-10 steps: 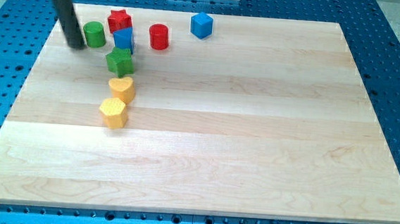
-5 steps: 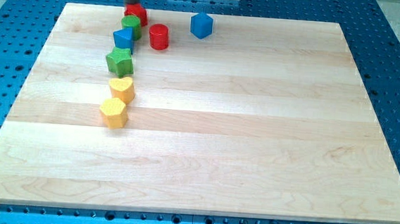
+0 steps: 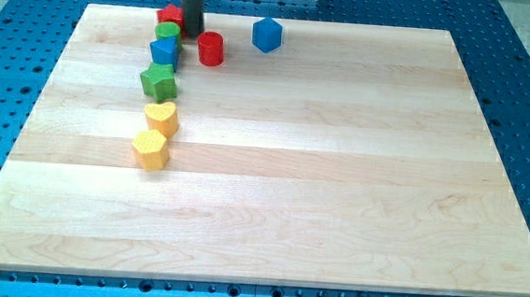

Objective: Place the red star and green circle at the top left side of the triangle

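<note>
The red star (image 3: pixel 170 14) sits at the board's top edge, upper left. The green circle (image 3: pixel 167 31) lies just below it, touching the blue triangle (image 3: pixel 164 51) beneath. My tip (image 3: pixel 191 34) stands just to the right of the red star and green circle, between them and the red cylinder (image 3: pixel 210 48). The rod's lower end is close to the green circle; contact cannot be told.
A green star (image 3: pixel 158 82), a yellow heart (image 3: pixel 161 118) and a yellow hexagon (image 3: pixel 150 149) run down in a column below the triangle. A blue cube (image 3: pixel 266 33) sits at the top centre. The wooden board (image 3: pixel 338 172) lies on a blue perforated table.
The tip swept from left of the green circle up past the top edge, then down to the right side of the star. The green circle moved right above the triangle; the star shifted left.
</note>
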Controlling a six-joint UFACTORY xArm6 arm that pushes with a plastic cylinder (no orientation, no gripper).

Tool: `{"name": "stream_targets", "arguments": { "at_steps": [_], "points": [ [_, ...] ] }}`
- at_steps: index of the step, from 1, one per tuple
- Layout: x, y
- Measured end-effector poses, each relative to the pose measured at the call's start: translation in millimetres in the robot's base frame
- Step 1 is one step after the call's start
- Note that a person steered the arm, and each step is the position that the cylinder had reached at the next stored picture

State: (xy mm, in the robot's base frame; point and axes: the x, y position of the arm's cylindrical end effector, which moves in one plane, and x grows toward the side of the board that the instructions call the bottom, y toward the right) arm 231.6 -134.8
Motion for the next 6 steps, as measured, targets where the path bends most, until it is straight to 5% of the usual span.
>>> {"name": "stream_targets", "arguments": {
  "at_steps": [4,6],
  "points": [
    [-28,-21],
    [5,38]
  ]
}}
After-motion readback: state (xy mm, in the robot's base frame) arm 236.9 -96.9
